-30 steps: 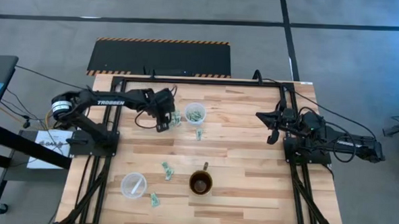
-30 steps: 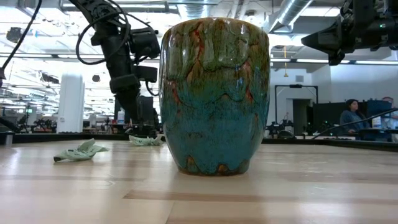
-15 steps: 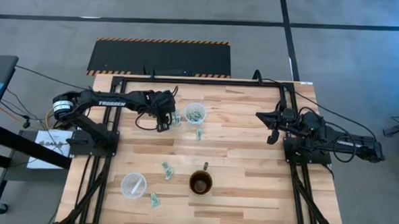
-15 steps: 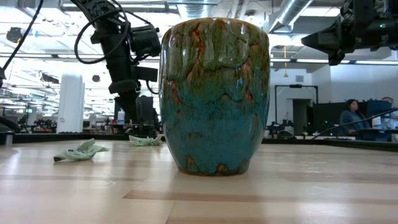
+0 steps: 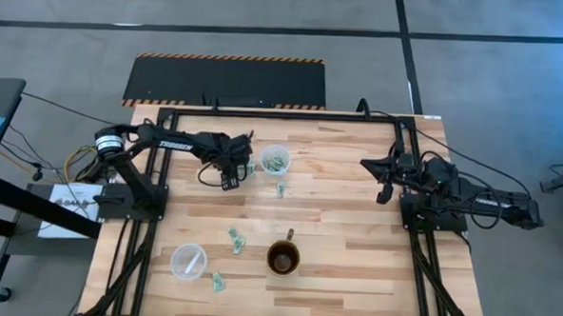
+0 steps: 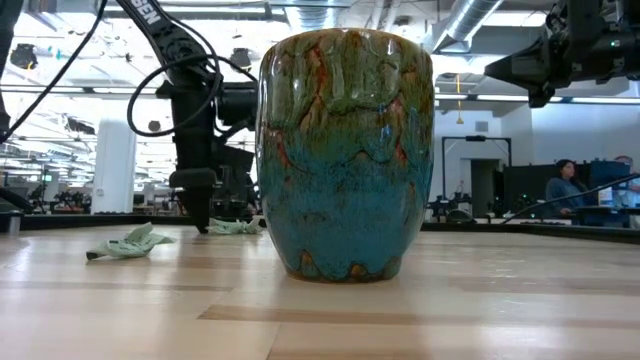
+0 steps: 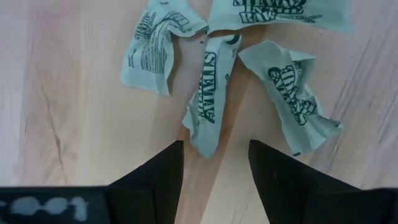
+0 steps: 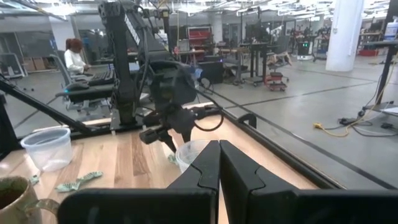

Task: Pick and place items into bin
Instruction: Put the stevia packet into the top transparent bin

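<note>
Hovering spread over wrapper cluster [image 7: 208,106]: left end effector [image 7: 214,163]; right end effector [image 8: 217,163] pressed together, table's edge.

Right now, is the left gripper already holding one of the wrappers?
No: in the left wrist view the left gripper has its fingers open above the wrappers, which lie flat on the table.
</note>
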### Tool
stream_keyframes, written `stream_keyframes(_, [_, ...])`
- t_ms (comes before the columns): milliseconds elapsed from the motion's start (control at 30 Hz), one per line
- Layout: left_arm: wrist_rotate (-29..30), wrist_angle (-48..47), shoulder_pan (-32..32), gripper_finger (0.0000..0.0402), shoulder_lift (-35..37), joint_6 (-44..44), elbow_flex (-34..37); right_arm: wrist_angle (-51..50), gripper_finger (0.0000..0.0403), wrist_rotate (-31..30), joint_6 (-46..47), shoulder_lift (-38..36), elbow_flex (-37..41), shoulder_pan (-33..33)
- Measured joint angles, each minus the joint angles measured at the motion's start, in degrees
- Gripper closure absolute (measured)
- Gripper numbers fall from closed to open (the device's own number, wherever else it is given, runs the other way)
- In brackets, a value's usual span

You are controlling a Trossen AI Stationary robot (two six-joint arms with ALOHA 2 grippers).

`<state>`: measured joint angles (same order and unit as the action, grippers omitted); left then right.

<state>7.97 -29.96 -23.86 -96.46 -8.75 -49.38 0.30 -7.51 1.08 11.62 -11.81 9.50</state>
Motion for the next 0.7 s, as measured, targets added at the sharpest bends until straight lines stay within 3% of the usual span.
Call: stream_keyframes(700, [2.0, 7.9, -1.2, 0.0228, 0.6, -4.8, 0.2, 0.0, 0.0403, 0.0, 0.0, 0.0, 0.0, 0.0])
